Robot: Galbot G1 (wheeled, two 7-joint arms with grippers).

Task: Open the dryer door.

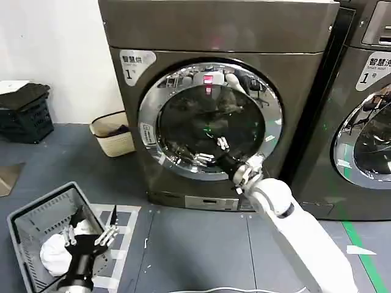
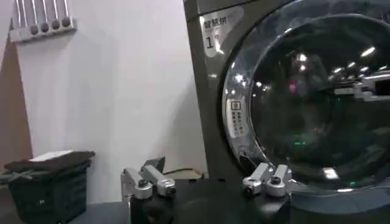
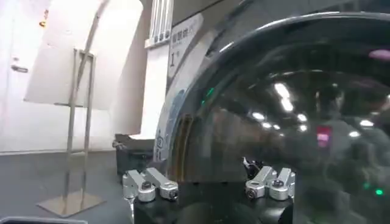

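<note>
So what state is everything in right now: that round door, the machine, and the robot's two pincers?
dryer door: shut against the machine.
dryer: closed, standing upright.
right pincer: open, at the door's lower glass.
left pincer: open, holding nothing, over the grey basket.

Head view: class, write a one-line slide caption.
Right gripper open at the closed dryer door; left gripper waits over a grey basket.
</note>
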